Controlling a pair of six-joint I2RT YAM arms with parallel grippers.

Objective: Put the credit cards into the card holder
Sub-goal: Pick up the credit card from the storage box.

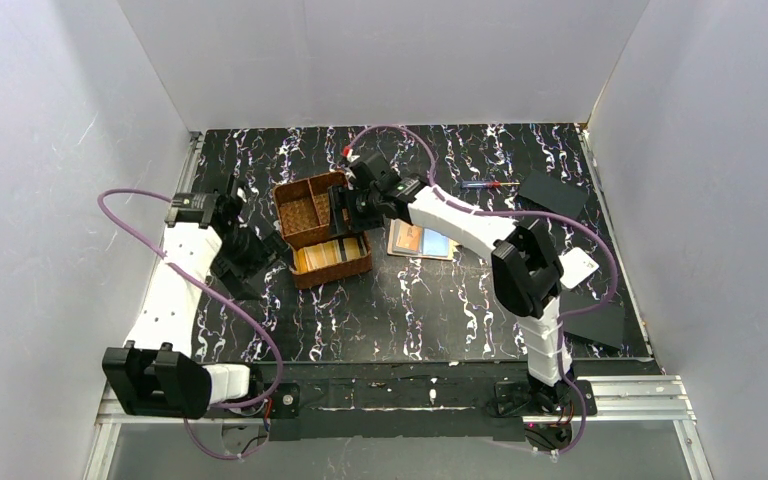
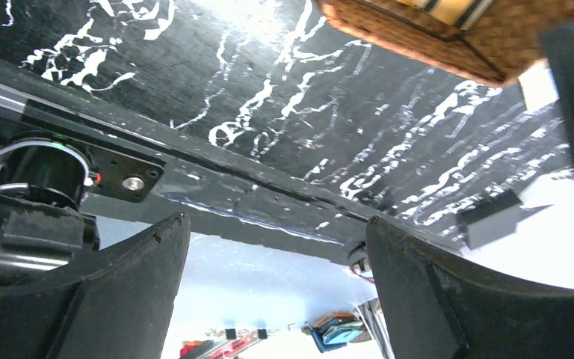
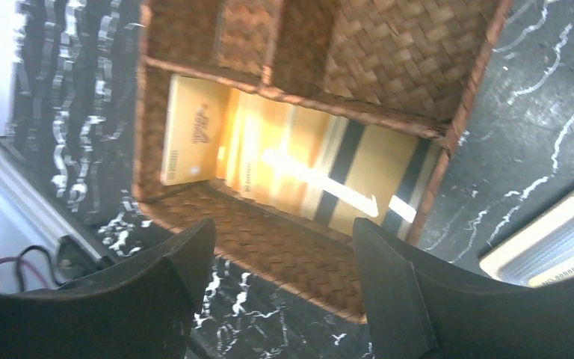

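Several gold credit cards (image 1: 332, 255) lie in the front compartment of a brown woven tray (image 1: 308, 188). In the right wrist view the cards (image 3: 299, 168) overlap, some with black stripes. My right gripper (image 1: 345, 215) hovers over the tray, open and empty; its fingertips (image 3: 280, 292) frame the tray's near wall. The cream card holder (image 1: 422, 241) lies open and flat just right of the tray, tan and bluish inside; its edge shows in the right wrist view (image 3: 549, 239). My left gripper (image 1: 258, 255) is open and empty beside the tray's left front corner (image 2: 448, 37).
A white square box (image 1: 578, 268) sits by the right arm. Black flat plates lie at the back right (image 1: 552, 194) and front right (image 1: 600, 324). A thin pen-like tool (image 1: 485, 185) lies at the back. White walls enclose the table.
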